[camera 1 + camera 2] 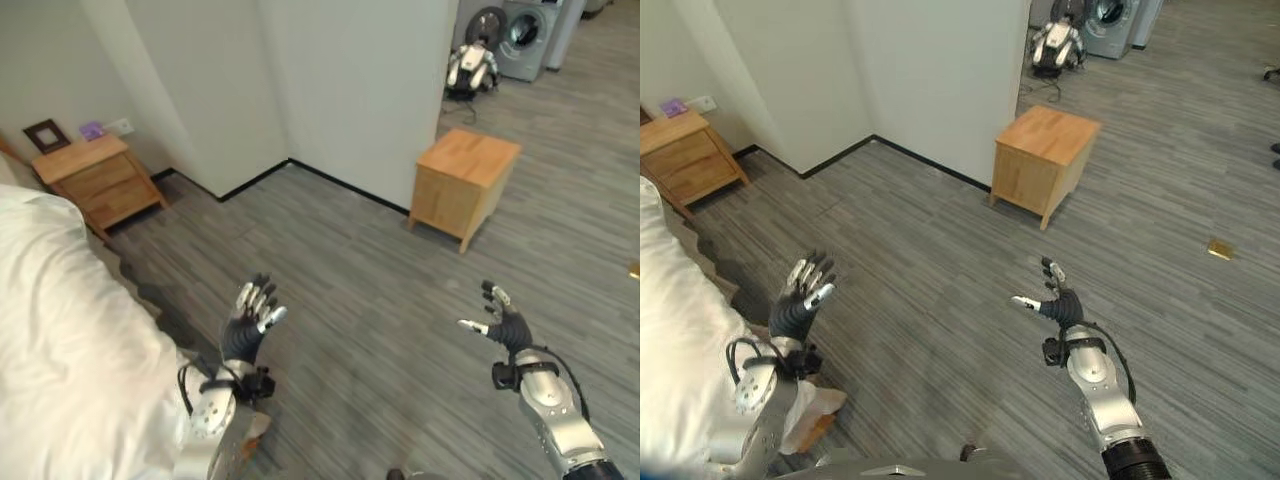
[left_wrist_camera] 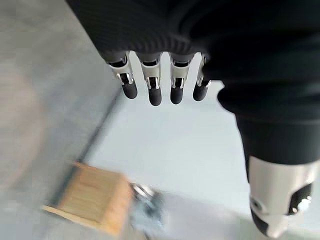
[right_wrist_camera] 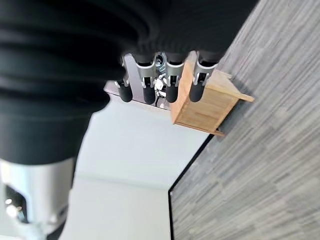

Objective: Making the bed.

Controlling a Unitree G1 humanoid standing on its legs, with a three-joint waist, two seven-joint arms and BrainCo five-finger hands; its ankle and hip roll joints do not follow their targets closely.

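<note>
The bed's white duvet (image 1: 60,340) fills the lower left, hanging over the bed's side. My left hand (image 1: 248,322) is raised above the floor just right of the duvet's edge, fingers straight and spread, holding nothing. My right hand (image 1: 503,322) is up over the bare floor at the lower right, also open and empty. In the left wrist view the fingers (image 2: 155,90) stick straight out, and in the right wrist view the fingers (image 3: 171,85) do the same.
A wooden nightstand (image 1: 98,180) stands by the wall at the bed's head, with a small frame (image 1: 46,134) on it. A second wooden cabinet (image 1: 464,182) stands on the grey plank floor near the white wall corner. A washing machine (image 1: 527,36) and another robot (image 1: 472,68) are far back.
</note>
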